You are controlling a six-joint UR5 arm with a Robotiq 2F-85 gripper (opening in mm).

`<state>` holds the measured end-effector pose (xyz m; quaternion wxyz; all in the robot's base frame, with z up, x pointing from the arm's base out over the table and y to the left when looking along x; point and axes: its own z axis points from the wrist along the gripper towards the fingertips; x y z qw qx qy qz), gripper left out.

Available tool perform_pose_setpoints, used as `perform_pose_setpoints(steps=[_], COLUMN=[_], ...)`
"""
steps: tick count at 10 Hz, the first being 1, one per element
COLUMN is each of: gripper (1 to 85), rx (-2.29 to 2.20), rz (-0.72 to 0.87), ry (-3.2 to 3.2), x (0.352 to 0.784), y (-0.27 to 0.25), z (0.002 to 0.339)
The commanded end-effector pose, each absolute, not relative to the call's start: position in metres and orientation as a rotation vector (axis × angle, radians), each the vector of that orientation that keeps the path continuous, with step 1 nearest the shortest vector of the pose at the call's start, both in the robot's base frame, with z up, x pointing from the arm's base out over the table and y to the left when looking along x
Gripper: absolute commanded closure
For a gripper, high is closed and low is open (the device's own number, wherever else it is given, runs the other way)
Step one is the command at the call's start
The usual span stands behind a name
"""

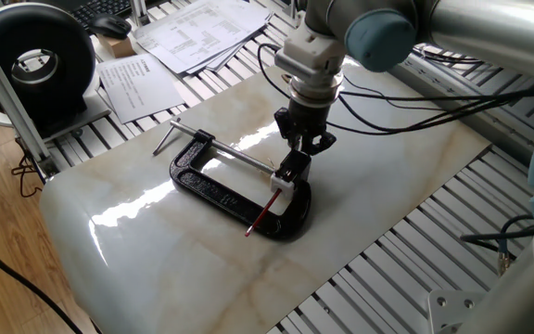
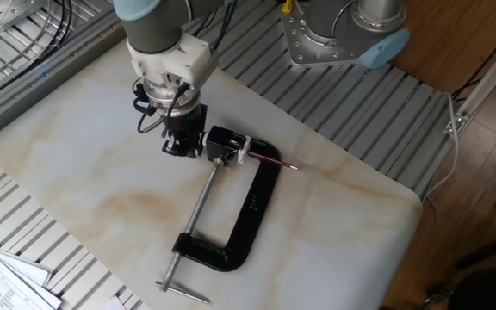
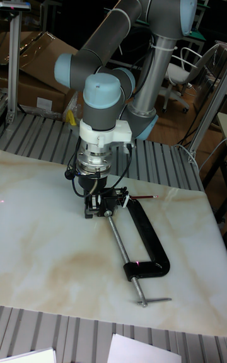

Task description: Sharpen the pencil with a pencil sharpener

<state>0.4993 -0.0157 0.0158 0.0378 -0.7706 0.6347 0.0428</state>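
The pencil sharpener (image 1: pixel 288 174) (image 2: pixel 224 144) (image 3: pixel 116 198), a small block with a white base and black top, sits in the jaw end of the black C-clamp (image 1: pixel 213 188) (image 2: pixel 250 209) (image 3: pixel 149 237). The red pencil (image 1: pixel 261 216) (image 2: pixel 273 161) (image 3: pixel 144 197) sticks out of the sharpener, lying low over the clamp frame. My gripper (image 1: pixel 304 146) (image 2: pixel 183 145) (image 3: pixel 94 209) points down just behind the sharpener, on the side away from the pencil. Its fingers are closed and hold the sharpener's crank handle.
The clamp's silver screw rod (image 1: pixel 235 154) (image 2: pixel 196 209) runs to a T-handle (image 1: pixel 167 137) (image 2: pixel 182 291). Papers (image 1: pixel 170 46) and a round black device (image 1: pixel 33 57) lie beyond the marble slab. Slatted metal tabletop (image 2: pixel 334 112) surrounds the slab, and cables (image 1: pixel 406 93) trail from the arm.
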Motion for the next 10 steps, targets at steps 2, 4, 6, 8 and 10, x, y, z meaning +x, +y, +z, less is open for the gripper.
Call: perform_pose_setpoints(steps=[2, 4, 6, 8, 10], gripper=[84.3, 84.3, 84.3, 84.3, 84.3], rx=[-2.362, -2.364, -2.3, -2.234, -2.202], rz=[0.209, 0.231, 0.233, 0.235, 0.249], ry=[1.953, 2.001, 2.107, 2.193, 2.255], x=[0.502, 0.507, 0.501, 0.493, 0.478], y=[-0.017, -0.021, -0.016, -0.01, -0.019], z=[0.036, 0.057, 0.066, 0.074, 0.081])
